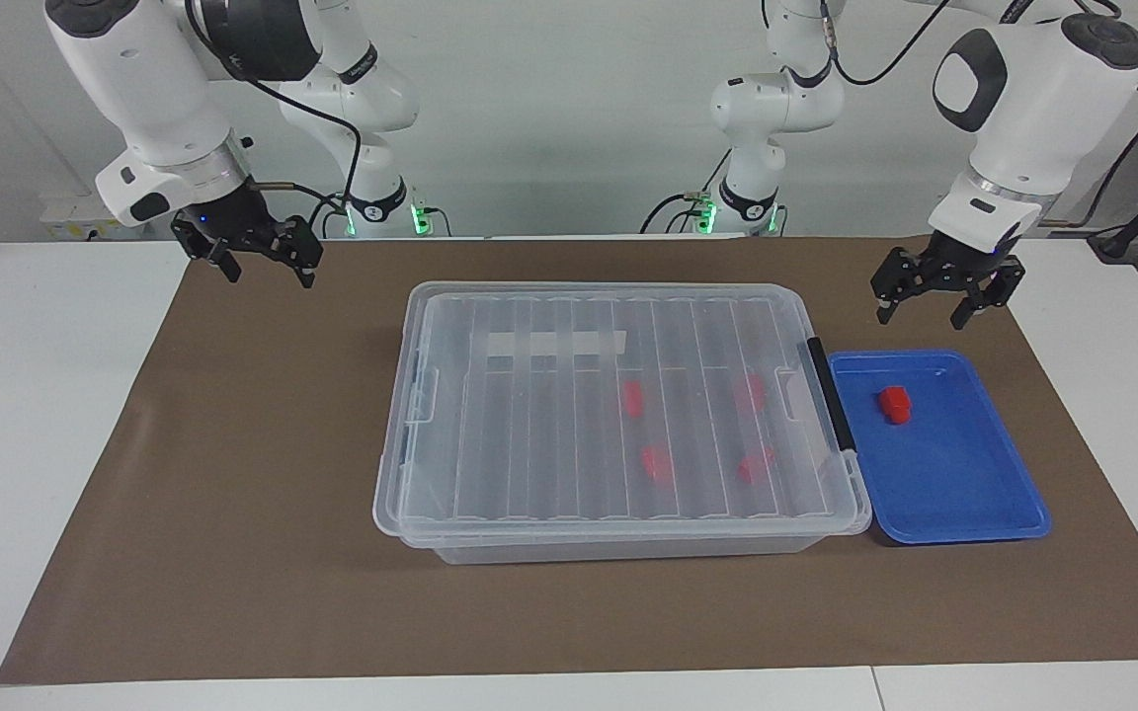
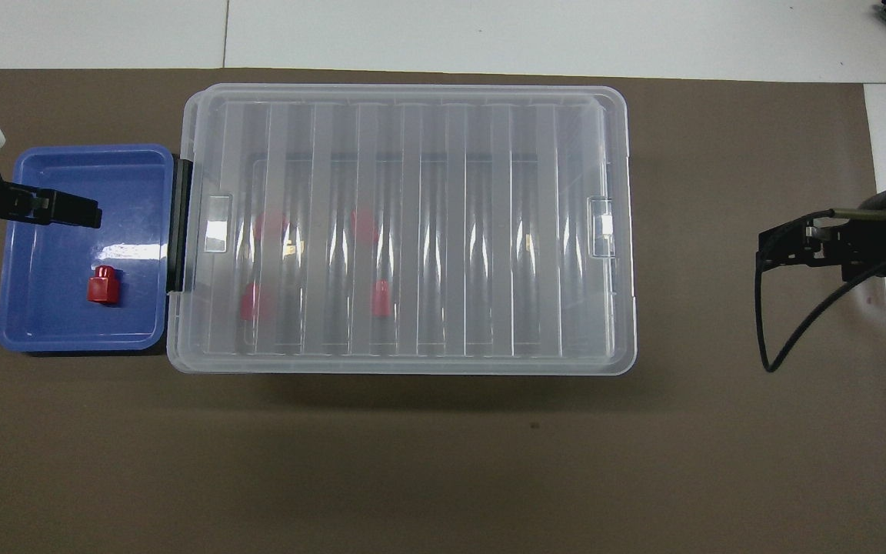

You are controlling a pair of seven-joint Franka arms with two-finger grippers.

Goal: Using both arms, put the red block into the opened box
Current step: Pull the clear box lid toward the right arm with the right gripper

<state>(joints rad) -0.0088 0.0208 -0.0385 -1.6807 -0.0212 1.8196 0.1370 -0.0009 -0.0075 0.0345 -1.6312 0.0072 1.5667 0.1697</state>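
Left end effector (image 1: pixel 946 292) hangs with jaws apart and empty, up in the air at the blue tray's (image 1: pixel 984 494) robot-side edge; the red block (image 1: pixel 894 404) lies in the tray just below it. Right end effector (image 1: pixel 258 255), also spread and empty, waits well away past the lidded box (image 1: pixel 618 513).

Facing and overhead (steep) — both high.

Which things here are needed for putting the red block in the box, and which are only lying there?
Needed:
- red block in the blue tray
- box with its lid on
- left tool, open, over the tray
- right tool, open, waiting over the mat

Only lying there:
- four red blocks already inside the box
- brown mat
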